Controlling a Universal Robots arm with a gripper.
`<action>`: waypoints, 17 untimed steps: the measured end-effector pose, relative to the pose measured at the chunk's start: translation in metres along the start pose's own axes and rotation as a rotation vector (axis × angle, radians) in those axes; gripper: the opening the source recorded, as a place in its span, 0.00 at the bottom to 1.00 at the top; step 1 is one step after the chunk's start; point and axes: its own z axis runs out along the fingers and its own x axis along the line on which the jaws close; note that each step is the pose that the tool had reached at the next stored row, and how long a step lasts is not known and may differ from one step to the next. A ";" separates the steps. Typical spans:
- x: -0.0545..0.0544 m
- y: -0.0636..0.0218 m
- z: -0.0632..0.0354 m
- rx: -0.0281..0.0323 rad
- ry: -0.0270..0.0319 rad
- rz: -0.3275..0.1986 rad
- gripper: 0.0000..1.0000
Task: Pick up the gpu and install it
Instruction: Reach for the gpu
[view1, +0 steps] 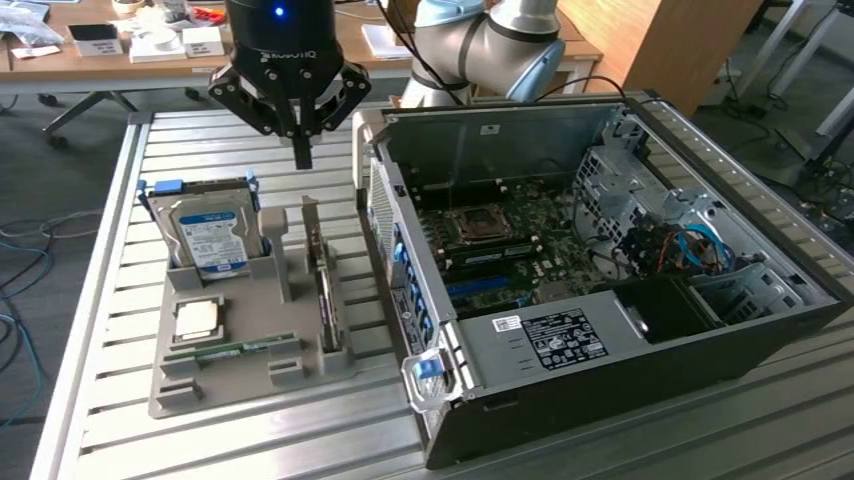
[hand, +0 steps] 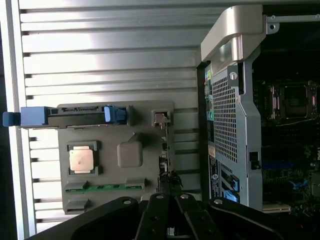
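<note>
The gpu (view1: 320, 275) stands on edge in a slot of the grey holder (view1: 180, 385), on the side nearest the computer case. From the wrist view the gpu (hand: 163, 162) appears as a thin edge with its metal end (hand: 161, 119) at one end. My gripper (view1: 303, 157) hangs above the holder, well above the card, fingers shut and holding nothing. The gripper (hand: 169, 200) sits over the card's near end in the wrist view.
The holder also carries a hard drive (view1: 207, 235) with blue rails, a square processor (view1: 198, 320) and a memory stick (view1: 240, 349). An open computer case (view1: 747, 340) lies at the exterior view's right, motherboard (view1: 507, 240) exposed. The slatted metal table (view1: 107, 300) runs underneath.
</note>
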 end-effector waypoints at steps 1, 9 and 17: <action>0.000 0.0000 0.0000 0.0000 0.0000 0.000 0.11; 0.000 -0.0039 -0.0002 0.0000 0.0000 0.000 0.11; -0.001 -0.0122 -0.0004 0.0000 0.0000 0.000 0.11</action>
